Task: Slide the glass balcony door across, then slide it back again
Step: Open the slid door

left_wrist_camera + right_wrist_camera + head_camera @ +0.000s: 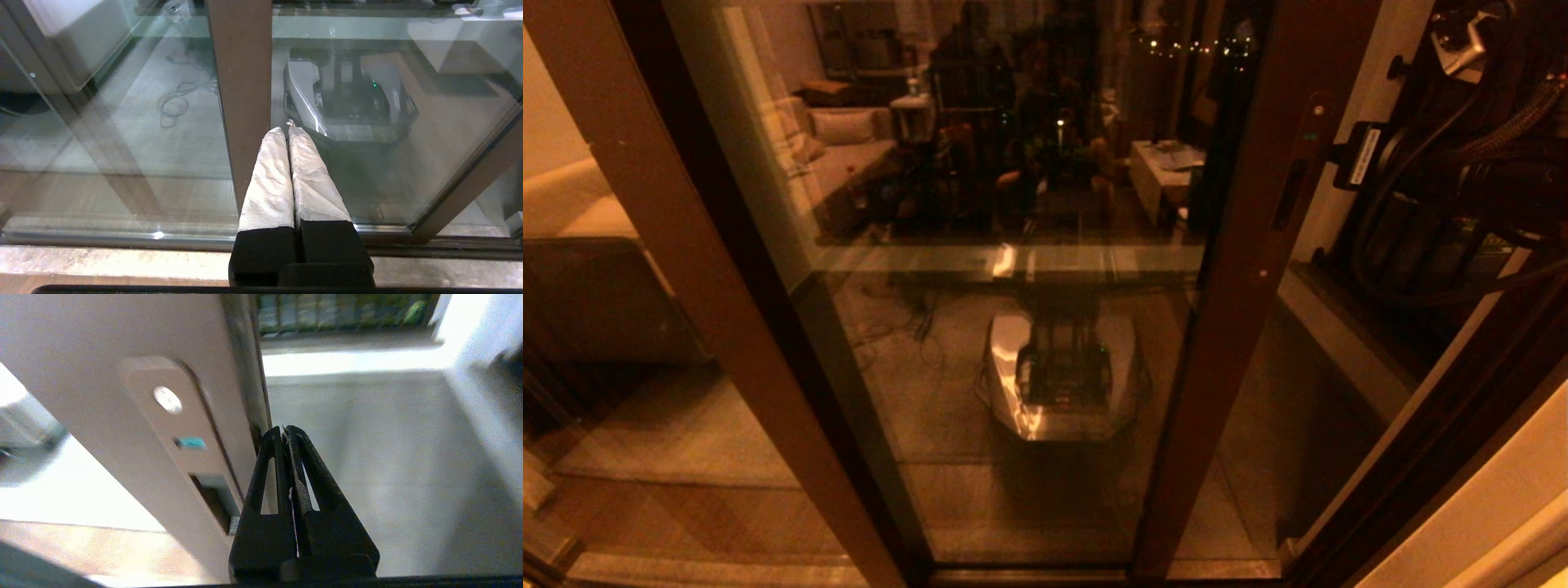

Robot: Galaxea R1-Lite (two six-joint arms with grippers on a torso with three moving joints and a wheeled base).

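The glass balcony door (1013, 327) fills the head view, reflecting the room and the robot's base. Its dark brown stile (1250, 261) runs down the right side and carries a small dark handle (1289, 196). My right arm (1462, 163) reaches in from the upper right at handle height. In the right wrist view my right gripper (284, 430) is shut, its black tips against the door's outer edge (249, 384), beside the handle plate (175, 428) and its recess (212, 498). My left gripper (286, 128) is shut with nothing in it, its white-wrapped fingers pointing at the glass next to a brown post (241, 81).
An open gap (1339, 367) lies between the stile and the right-hand jamb (1462, 425), showing the balcony floor (367, 457). A wider brown post (670, 245) stands at the left. The barred railing (347, 310) is beyond. The floor track (122, 241) runs along the bottom.
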